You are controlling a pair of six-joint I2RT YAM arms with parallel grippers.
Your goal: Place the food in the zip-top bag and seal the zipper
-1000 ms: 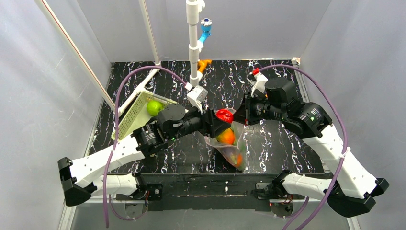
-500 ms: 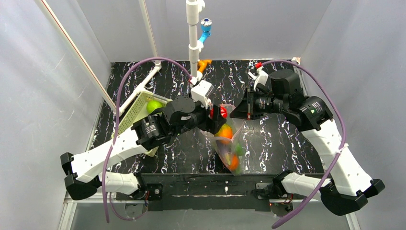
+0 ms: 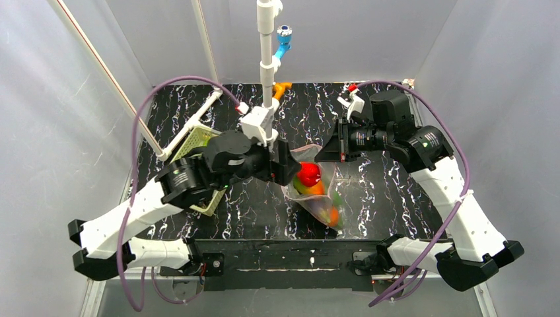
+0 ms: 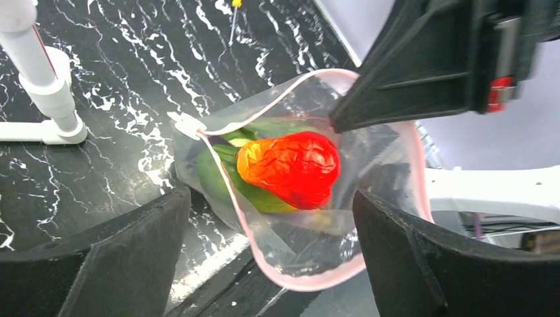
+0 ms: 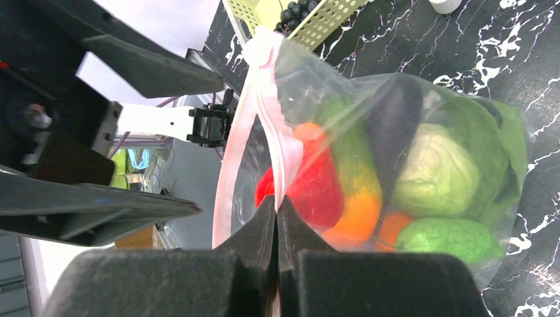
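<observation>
Zip-top bag point(image 3: 321, 198): hanging mouth-up over the middle of the tabletop point(image 3: 317, 105), lower end near or on the surface; cannot tell which. Mouth gapes open.

Contents: mango point(image 4: 290, 168) sits highest, just inside the mouth, lying on a green piece. Lower down, through the film, are a purple piece point(image 5: 393, 125), a pale green cabbage point(image 5: 439, 175) and something orange point(image 5: 356, 218).

Zipper point(image 5: 261, 86): pink strip, unsealed, lips well apart.

Right gripper point(image 5: 277, 211): jaws clenched on the pink strip at one side of the mouth, bearing the bag.

Left gripper point(image 3: 284, 163): over the mouth, jaws spread wide, grasping nothing; the mango lies between and below them.

Basket point(image 3: 188, 142): left of the bag, partly under the left arm. Dark beaded item at its edge in the right wrist view; unidentified.

Judgement: the drop-in step looks finished.

- Lift the left arm straight up and away so no finger catches the rim.
- The mango rides high and should settle below the strip before sealing.
- The right pinch must not slacken.
</observation>
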